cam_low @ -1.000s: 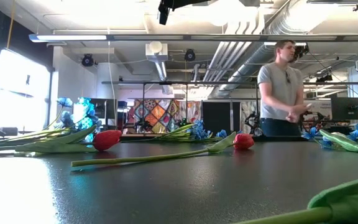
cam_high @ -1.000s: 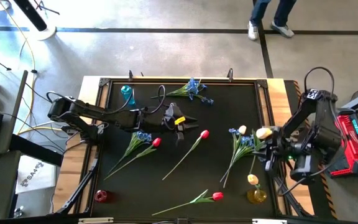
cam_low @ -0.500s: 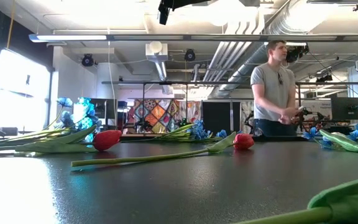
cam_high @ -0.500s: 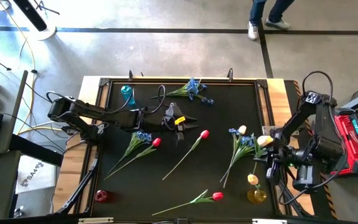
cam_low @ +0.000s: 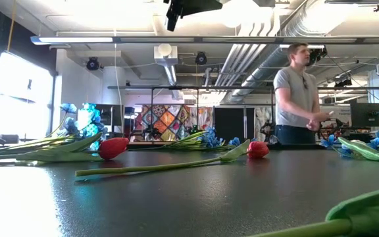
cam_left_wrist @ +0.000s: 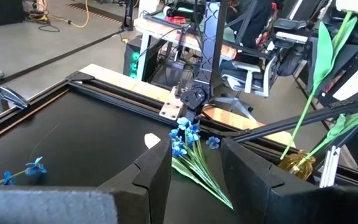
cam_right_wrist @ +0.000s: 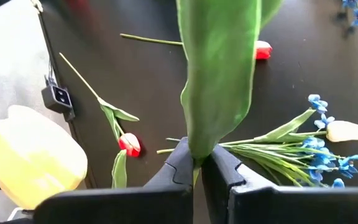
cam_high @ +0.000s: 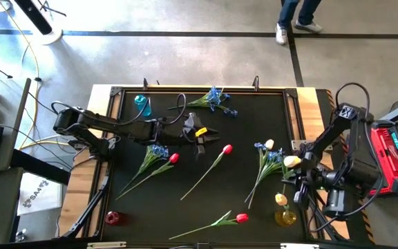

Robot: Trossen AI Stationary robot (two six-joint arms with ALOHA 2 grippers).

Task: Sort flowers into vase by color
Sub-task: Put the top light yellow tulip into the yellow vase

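- Right gripper (cam_high: 297,181) is clamped shut on the stem of a yellow tulip (cam_high: 292,162), held aloft near the yellow vase (cam_high: 285,218) at the table's right front corner.
- That vase already holds one yellow tulip (cam_high: 280,200); a third lies among the blue sprays (cam_high: 269,144).
- Left gripper (cam_high: 200,135) hangs over the table's rear centre, fingers part-way apart with nothing between them.
- Risk: the long stem hangs free, so its tip could miss the narrow mouth or tip the vase over.
- Risk: the standing tulip may be knocked out on entry.
- Count, overhead: three yellow tulips, three red tulips, three blue sprays, three vases (blue (cam_high: 141,105), red (cam_high: 112,218), yellow).
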